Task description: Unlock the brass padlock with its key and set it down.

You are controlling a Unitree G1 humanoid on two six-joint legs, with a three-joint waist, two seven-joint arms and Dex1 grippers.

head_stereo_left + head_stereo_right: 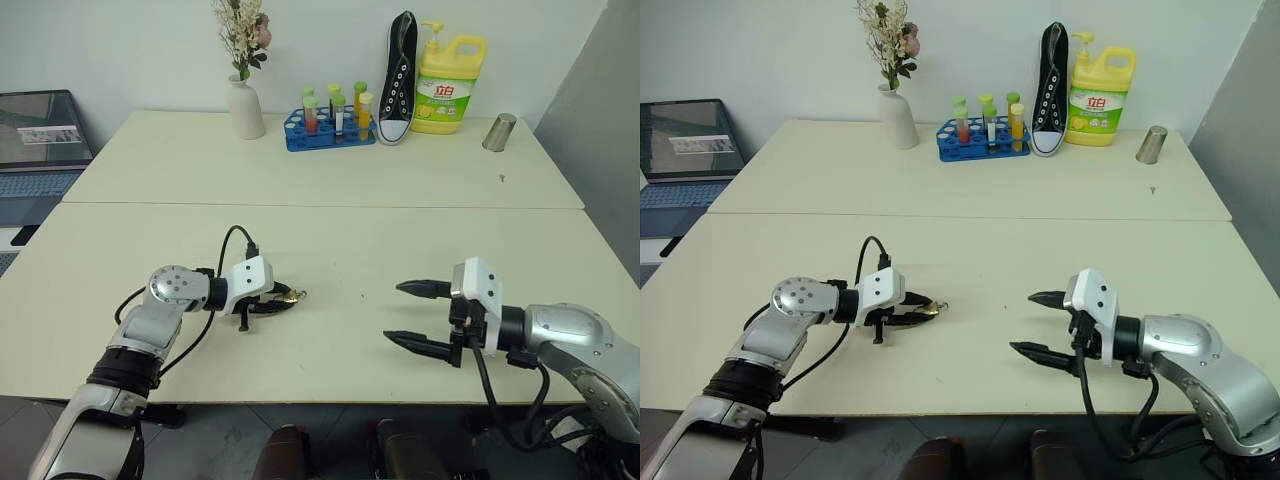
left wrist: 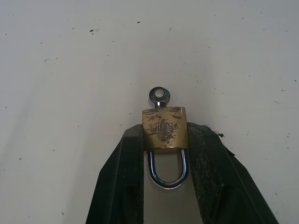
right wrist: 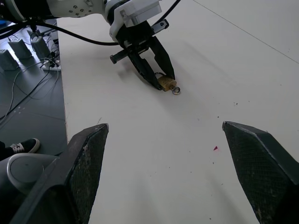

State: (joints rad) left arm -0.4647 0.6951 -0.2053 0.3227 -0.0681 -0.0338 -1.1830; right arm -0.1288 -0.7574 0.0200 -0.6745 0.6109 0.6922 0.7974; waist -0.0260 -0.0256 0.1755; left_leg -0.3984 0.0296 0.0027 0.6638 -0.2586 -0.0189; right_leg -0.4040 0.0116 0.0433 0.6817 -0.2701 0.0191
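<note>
Brass catches the eye in the left eye view: the small padlock [image 1: 289,295] lies on the cream tabletop [image 1: 330,235], towards its near edge and left of the middle, pinched at the tips of the left hand [image 1: 280,299], whose two black fingers are closed on the lock's sides. The right hand [image 1: 412,315] hovers over the near edge further right, well apart from the lock, its fingers spread wide with nothing between them. Along the far edge stand a white vase of dried flowers [image 1: 245,106], a blue rack of tubes [image 1: 330,118], a black sneaker set on end [image 1: 398,80], a yellow detergent bottle [image 1: 448,86] and a metal cup [image 1: 499,132]. A laptop [image 1: 40,135] sits beyond the left edge.

From the left wrist view, the fingers [image 2: 122,182] press the lock body from both sides. The silvery shackle [image 2: 167,171] loops back between them, closed into the body. The key [image 2: 159,96] sticks out of the lock's far end, its round bow resting on the tabletop.

From the right wrist view, the right hand's own fingers [image 3: 86,161] stand far apart, and across the tabletop the left hand grips the padlock, key bow pointing outward.
</note>
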